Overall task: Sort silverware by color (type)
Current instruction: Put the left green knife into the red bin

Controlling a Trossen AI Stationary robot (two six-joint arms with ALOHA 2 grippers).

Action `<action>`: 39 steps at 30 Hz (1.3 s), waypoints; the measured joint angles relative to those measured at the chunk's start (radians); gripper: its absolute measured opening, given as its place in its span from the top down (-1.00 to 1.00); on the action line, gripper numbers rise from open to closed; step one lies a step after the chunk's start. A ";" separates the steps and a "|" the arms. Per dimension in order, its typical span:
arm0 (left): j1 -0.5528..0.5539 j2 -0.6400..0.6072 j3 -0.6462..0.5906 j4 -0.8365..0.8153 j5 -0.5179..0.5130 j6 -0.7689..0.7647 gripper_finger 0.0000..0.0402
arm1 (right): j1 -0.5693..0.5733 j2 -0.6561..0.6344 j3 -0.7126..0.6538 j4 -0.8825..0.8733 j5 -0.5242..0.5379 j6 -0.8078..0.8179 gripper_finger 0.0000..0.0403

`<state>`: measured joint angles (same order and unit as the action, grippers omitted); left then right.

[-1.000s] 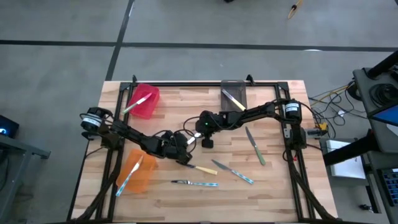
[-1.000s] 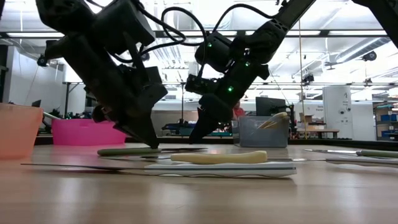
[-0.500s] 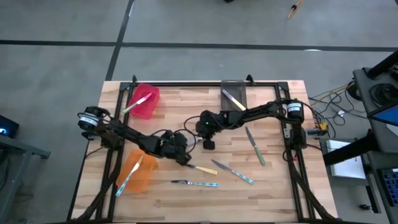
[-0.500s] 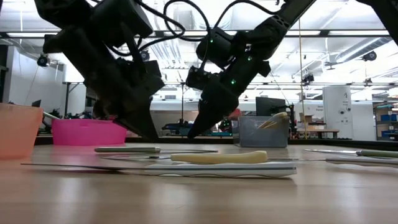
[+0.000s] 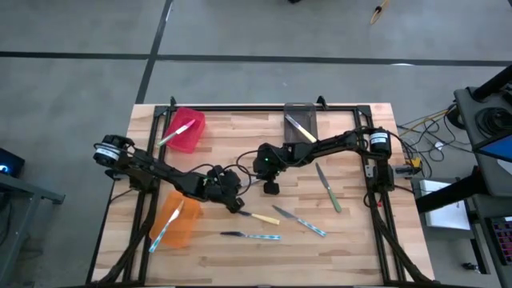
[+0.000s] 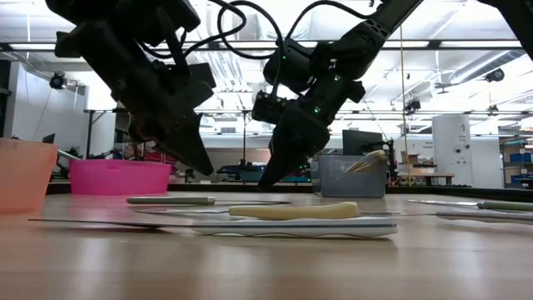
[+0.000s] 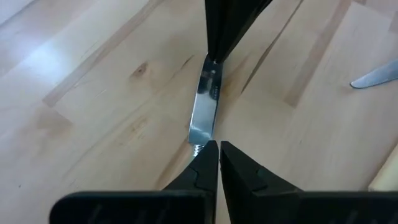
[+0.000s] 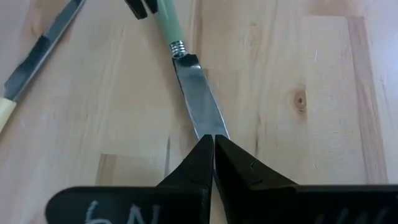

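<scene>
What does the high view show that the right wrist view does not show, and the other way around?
Only the high view shows the red bin, the orange bin, the grey bin and the whole table.

Only the right wrist view shows the green knife close up: its blade tip lies right at the shut right gripper.

Both show the wooden tabletop, the left gripper and loose knives lying flat.

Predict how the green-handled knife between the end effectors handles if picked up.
The green-handled knife lies flat on the table, so its thin blade probably offers little to pinch. The polished metal looks slippery. Likely stiff, unlikely to roll.
</scene>
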<state>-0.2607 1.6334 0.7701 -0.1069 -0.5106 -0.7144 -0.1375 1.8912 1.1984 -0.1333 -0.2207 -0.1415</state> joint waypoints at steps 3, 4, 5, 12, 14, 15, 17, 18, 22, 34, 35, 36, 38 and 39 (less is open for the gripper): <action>0.000 -0.001 -0.012 0.000 -0.001 0.014 1.00 | 0.000 0.000 0.000 0.001 0.000 0.000 0.96; 0.000 -0.001 -0.015 0.001 -0.001 0.017 1.00 | 0.000 0.000 0.000 0.000 0.000 0.000 0.96; 0.000 -0.001 -0.017 0.004 -0.003 0.020 0.99 | 0.000 0.000 0.000 -0.001 0.000 0.000 0.96; 0.000 0.020 -0.034 0.045 -0.024 0.026 0.77 | 0.000 -0.005 0.000 0.002 0.002 -0.008 0.96; 0.001 0.034 -0.034 0.067 -0.033 0.026 0.67 | 0.000 -0.006 0.000 0.002 0.002 -0.007 0.96; 0.001 0.044 -0.034 0.080 -0.042 0.030 0.62 | 0.000 -0.006 0.000 0.000 0.002 -0.008 0.96; 0.001 0.063 -0.034 0.101 -0.047 0.048 0.51 | 0.002 -0.006 0.000 -0.012 -0.001 -0.008 0.96; 0.001 0.071 -0.034 0.106 -0.047 0.053 0.46 | 0.002 -0.006 0.000 -0.024 -0.012 -0.009 0.96; 0.003 0.087 -0.034 0.104 -0.047 0.054 0.30 | 0.002 -0.006 0.000 -0.068 -0.052 -0.033 0.96; 0.004 0.153 -0.031 0.116 -0.058 0.041 0.21 | 0.002 -0.006 -0.003 -0.104 -0.113 -0.046 0.96; 0.004 0.157 -0.031 0.116 -0.061 0.040 0.21 | 0.002 -0.006 -0.003 -0.105 -0.112 -0.053 0.96; 0.004 0.160 -0.031 0.117 -0.060 0.040 0.21 | 0.001 -0.006 -0.003 -0.104 -0.113 -0.054 0.96; 0.005 0.165 -0.031 0.117 -0.060 0.040 0.22 | 0.000 -0.006 -0.003 -0.104 -0.113 -0.056 0.96; 0.005 0.167 -0.031 0.117 -0.060 0.040 0.22 | 0.000 -0.006 -0.003 -0.104 -0.112 -0.056 0.96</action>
<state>-0.2562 1.8006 0.7395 0.0098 -0.5705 -0.6739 -0.1375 1.8847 1.1954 -0.2371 -0.3328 -0.1978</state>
